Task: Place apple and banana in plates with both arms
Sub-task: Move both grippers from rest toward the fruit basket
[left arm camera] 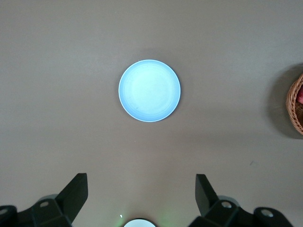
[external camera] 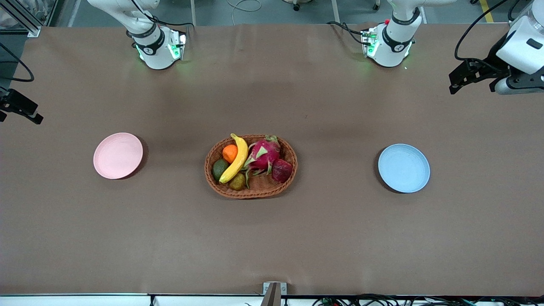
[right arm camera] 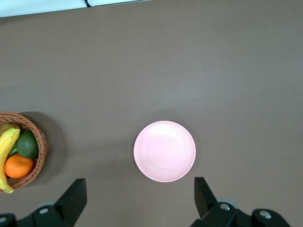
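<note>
With both plates bare, the left gripper (left arm camera: pixel 141 198) and right gripper (right arm camera: pixel 140 198) hang high, fingers wide, holding nothing. Each should likely descend squarely with fingers straddling its fruit: banana (external camera: pixel 235 158) across its middle, apple (external camera: pixel 281 170) centred, clear of the basket (external camera: pixel 255 192) rim.

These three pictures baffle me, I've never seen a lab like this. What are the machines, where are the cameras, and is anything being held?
Two white robot arms stand at a brown table. One picture looks down from across the table; the others come from cameras on each wrist. The left claw hangs open over the blue plate, the right claw open over the pink plate. Between the plates, a wicker basket holds the banana, the apple, a dragon fruit and other fruit. Nothing is held.
</note>
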Robot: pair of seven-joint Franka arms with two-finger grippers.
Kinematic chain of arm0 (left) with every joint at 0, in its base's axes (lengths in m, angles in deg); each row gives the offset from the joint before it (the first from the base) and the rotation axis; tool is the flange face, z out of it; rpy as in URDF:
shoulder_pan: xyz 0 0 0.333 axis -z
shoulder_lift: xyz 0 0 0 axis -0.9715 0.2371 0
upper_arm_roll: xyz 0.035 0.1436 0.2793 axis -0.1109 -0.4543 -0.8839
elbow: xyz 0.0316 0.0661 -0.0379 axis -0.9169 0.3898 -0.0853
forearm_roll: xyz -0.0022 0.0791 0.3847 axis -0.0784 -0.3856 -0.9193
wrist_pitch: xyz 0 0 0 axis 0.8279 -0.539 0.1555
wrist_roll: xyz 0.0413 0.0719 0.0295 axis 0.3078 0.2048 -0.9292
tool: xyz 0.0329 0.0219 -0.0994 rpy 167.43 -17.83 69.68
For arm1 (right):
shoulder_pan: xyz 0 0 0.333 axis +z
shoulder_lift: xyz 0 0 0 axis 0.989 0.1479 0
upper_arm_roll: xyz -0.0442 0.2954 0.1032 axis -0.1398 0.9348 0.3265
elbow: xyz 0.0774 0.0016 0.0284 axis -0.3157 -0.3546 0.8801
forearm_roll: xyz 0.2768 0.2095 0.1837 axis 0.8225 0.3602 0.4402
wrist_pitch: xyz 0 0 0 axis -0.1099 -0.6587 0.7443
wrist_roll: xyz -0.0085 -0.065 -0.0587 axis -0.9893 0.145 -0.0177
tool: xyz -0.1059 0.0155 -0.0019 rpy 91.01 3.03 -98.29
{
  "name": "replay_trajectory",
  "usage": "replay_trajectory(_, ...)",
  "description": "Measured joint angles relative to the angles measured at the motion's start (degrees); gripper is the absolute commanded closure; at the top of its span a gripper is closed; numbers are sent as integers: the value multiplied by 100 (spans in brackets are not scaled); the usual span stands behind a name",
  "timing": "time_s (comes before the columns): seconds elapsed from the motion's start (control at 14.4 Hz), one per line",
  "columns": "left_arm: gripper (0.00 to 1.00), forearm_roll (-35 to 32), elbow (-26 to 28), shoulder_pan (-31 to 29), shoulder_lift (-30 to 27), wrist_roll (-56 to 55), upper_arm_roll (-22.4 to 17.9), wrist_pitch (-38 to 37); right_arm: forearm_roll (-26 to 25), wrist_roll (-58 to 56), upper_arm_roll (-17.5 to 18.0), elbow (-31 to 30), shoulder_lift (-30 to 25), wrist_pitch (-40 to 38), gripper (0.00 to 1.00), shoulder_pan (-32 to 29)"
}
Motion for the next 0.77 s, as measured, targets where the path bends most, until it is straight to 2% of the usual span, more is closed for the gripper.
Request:
replay_trajectory(0.35, 0, 0, -52, 1, 59, 0, 1, 12, -182, -3, 20, 1, 0, -4, 0, 6)
replay_trajectory(0.56, 0, 2, -271, 57, 405, 0, 28, 28, -186, -4, 21, 2, 0, -6, 0, 7)
replay_trajectory(0.77, 0, 22, -429, 358, 936, -202, 74, 193, -188, -4, 22, 1, 3, -7, 0, 9)
